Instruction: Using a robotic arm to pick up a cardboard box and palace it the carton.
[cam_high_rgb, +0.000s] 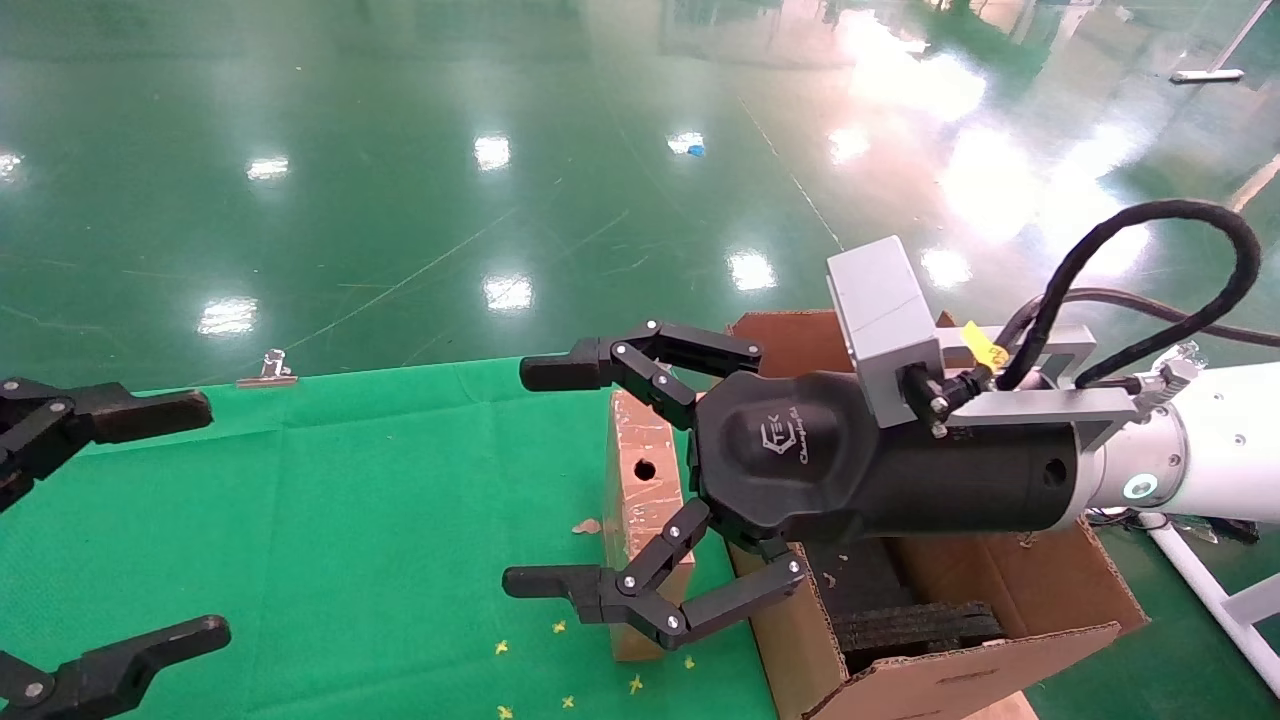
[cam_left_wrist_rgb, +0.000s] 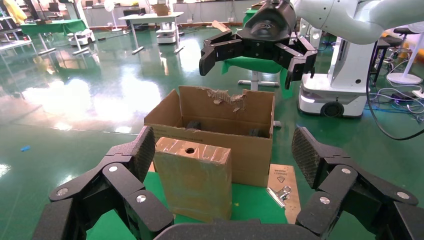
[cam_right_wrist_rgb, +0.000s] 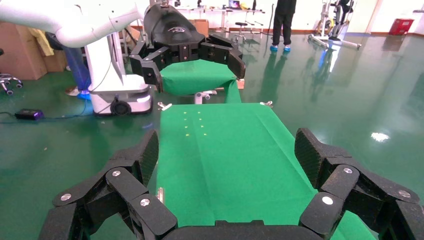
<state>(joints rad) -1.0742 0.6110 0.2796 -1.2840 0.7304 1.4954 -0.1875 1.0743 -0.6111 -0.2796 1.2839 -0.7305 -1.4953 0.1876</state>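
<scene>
Right now my right gripper (cam_high_rgb: 565, 478) hangs wide open above the box (cam_high_rgb: 643, 490), black multi-link fingers spread to either side of it, not touching it as far as I can tell. Box stands on edge on the green cloth (cam_high_rgb: 350, 500), long axis running away from me in the head view, top face with the round hole up, glossy tape over brown cardboard, just beside the carton (cam_high_rgb: 960, 640). From the left wrist view the box (cam_left_wrist_rgb: 194, 180) shows a broad flat face toward that camera, hole near the top edge, and the carton (cam_left_wrist_rgb: 220, 122) sits close behind it with a torn back flap. Carton is corrugated brown with dark foam inside; its near corner is cut off by the head view's edge and much of its interior is hidden under my right wrist. Near end of the box is partly hidden by the lower finger. Left gripper (cam_high_rgb: 150, 510) is parked at the cloth's left edge, fingers apart, holding nothing. A binder clip (cam_high_rgb: 268, 370) sits at the cloth's far edge.
</scene>
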